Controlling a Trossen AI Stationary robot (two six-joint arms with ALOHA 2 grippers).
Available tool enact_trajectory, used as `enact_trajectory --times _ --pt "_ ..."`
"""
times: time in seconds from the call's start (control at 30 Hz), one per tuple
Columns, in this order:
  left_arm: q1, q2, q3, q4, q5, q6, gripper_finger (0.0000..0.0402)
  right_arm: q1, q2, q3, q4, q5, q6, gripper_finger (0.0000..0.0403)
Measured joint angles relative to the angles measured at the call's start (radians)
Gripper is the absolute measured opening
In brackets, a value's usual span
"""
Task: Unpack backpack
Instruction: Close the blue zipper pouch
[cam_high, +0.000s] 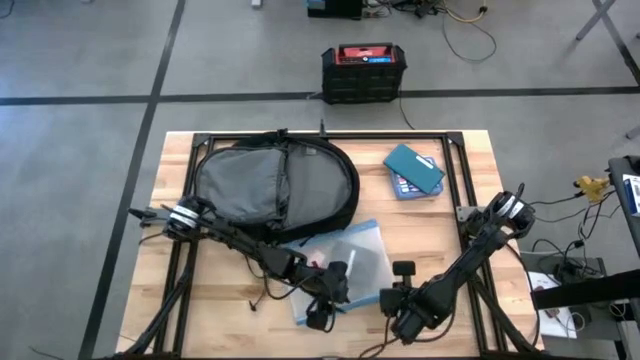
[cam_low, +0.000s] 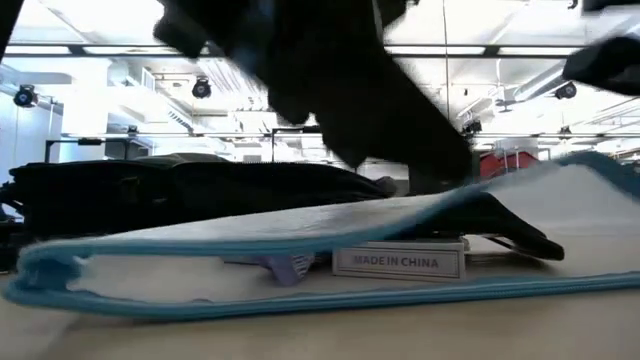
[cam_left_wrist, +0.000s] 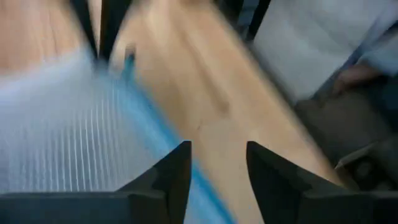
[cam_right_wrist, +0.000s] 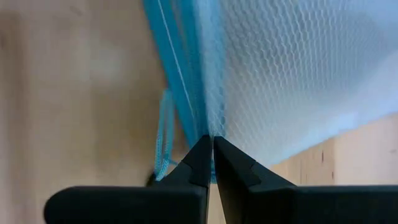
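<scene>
The black backpack (cam_high: 275, 185) lies flat on the far left part of the table, its grey side up; it also shows behind the pouch in the low view (cam_low: 180, 185). A translucent mesh pouch with blue edging (cam_high: 345, 265) lies near the table's near edge (cam_low: 300, 265). My right gripper (cam_right_wrist: 210, 146) is shut on the pouch's blue edge, at the pouch's right near side (cam_high: 398, 282). My left gripper (cam_left_wrist: 217, 180) is open over the pouch's near left edge (cam_high: 322, 308); its fingers stand on either side of the blue edging (cam_left_wrist: 155, 124), and I cannot tell whether they touch it. My right gripper pinches the pouch's blue edging (cam_right_wrist: 208, 127) between its two fingertips, where the edging meets the white mesh. The fingers come in low from the table's near right. The pouch's right end is raised (cam_low: 590, 170), while its left end rests on the table (cam_low: 60, 285).
A teal book or box (cam_high: 415, 170) lies on the table's far right part. A black crate with a red top (cam_high: 363, 72) stands on the floor beyond the far edge. Bare wood (cam_high: 440, 240) shows between the pouch and the right arm.
</scene>
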Motion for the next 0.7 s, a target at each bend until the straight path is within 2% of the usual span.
enact_trajectory --times 0.13,0.27,0.4,0.53,0.7 --pt "-0.023 0.037 0.002 0.181 -0.067 0.051 0.0160 -0.020 0.000 -0.044 0.052 -0.037 -0.024 0.0002" --pt "-0.014 0.113 0.004 0.196 -0.133 0.014 0.0156 -0.033 -0.001 -0.063 0.199 -0.146 -0.098 0.0002" --pt "-0.009 0.159 0.013 0.202 -0.161 -0.073 0.0148 -0.016 -0.008 -0.015 0.134 -0.182 -0.159 0.0002" --pt "-0.014 0.168 0.015 0.052 -0.197 -0.165 0.0134 0.015 -0.058 0.030 0.067 -0.142 -0.191 0.0002" --pt "-0.049 0.112 0.016 -0.153 -0.308 -0.302 0.0116 0.072 -0.118 0.010 0.044 -0.039 -0.187 0.0002"
